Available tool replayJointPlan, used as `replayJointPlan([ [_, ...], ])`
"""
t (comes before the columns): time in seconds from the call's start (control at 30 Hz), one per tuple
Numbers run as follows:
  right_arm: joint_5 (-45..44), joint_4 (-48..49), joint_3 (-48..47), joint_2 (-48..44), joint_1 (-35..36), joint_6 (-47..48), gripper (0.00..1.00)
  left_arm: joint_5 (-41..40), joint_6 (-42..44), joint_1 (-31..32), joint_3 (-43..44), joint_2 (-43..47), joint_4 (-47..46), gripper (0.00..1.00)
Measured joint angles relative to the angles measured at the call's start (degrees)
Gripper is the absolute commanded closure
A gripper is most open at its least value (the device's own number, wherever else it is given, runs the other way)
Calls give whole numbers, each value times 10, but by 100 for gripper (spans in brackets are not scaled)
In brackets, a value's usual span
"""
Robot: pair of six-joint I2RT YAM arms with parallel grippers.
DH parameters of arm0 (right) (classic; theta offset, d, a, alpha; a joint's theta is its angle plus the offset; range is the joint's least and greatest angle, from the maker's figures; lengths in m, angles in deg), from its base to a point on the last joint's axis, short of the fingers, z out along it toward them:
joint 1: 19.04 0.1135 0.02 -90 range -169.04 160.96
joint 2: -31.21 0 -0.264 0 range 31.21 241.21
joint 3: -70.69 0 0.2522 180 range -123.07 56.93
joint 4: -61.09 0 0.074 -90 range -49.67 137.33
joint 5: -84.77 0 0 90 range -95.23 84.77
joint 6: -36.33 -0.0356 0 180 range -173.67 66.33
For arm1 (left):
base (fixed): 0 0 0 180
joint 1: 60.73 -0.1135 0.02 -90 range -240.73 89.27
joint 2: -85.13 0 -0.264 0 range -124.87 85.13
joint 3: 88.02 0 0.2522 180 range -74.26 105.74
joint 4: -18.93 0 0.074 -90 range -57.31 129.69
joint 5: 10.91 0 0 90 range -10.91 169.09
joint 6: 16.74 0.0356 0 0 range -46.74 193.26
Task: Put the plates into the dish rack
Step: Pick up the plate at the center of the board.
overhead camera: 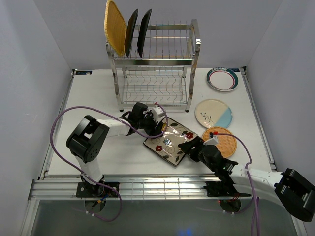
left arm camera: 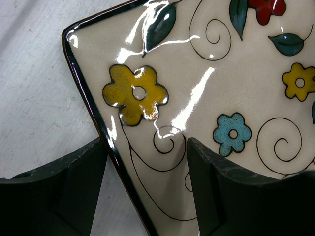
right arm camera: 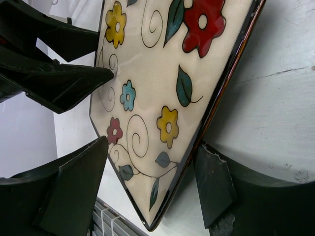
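The cream floral square plate (overhead camera: 170,143) lies on the table in front of the dish rack (overhead camera: 153,93). My left gripper (overhead camera: 161,130) is open at its far-left edge. In the left wrist view the gripper (left arm camera: 146,162) straddles the dark rim of the plate (left arm camera: 197,73), one finger over the table and one over the plate. My right gripper (overhead camera: 188,146) is open at the near-right corner. In the right wrist view the gripper (right arm camera: 150,167) has the plate's (right arm camera: 157,73) corner between its fingers, and the right finger (right arm camera: 211,182) touches under the rim, which looks slightly raised.
The rack's top tier holds a woven plate (overhead camera: 115,27) and two black plates (overhead camera: 131,32), all upright at the left. A second woven plate (overhead camera: 222,142), a cream-blue round plate (overhead camera: 214,113) and a teal-rimmed plate (overhead camera: 222,78) lie to the right. The left gripper's fingers (right arm camera: 64,81) show in the right wrist view.
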Motion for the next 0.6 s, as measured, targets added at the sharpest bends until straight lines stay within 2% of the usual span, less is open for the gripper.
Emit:
replayJointPlan([
  [0.3,1,30,0,40,0,-3,26,-2,11,2,0,0,2,27],
  [0.43,9,83,0,90,-1,-37,26,-4,16,2,0,1,2,27],
  [0.6,38,202,0,194,-1,-93,26,-4,17,5,-1,2,4,27],
])
